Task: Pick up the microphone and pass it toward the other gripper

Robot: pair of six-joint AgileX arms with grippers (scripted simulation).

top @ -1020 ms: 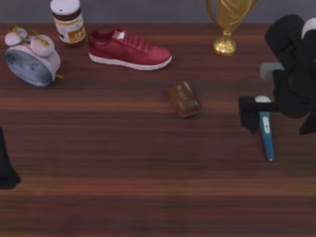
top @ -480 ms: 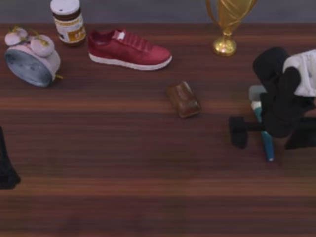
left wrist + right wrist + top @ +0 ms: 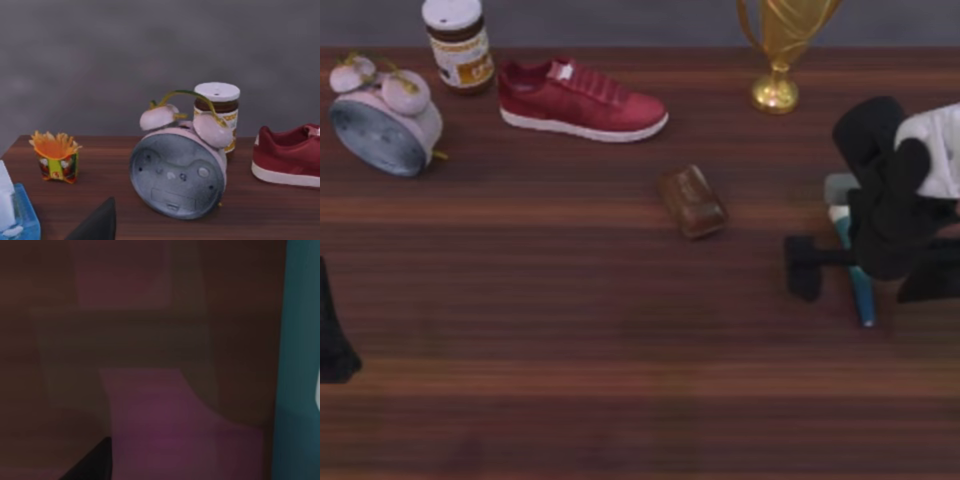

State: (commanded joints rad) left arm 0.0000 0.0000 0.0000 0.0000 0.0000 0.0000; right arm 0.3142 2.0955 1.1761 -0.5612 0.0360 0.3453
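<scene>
From above, the microphone (image 3: 861,292) lies flat near the counter's (image 3: 570,350) right edge, a slim teal handle with its white head mostly hidden under the right arm. Its long axis runs from far edge to near edge, handle end nearest the near edge. The right hand (image 3: 865,270) straddles it, fingers spread wide on either side. The left hand (image 3: 332,340) sits parked at the left edge; whether it is open I cannot tell.

The left wrist view shows an alarm clock (image 3: 177,172), a jar (image 3: 216,112) and a red shoe (image 3: 290,155).

The right wrist view is dark.
</scene>
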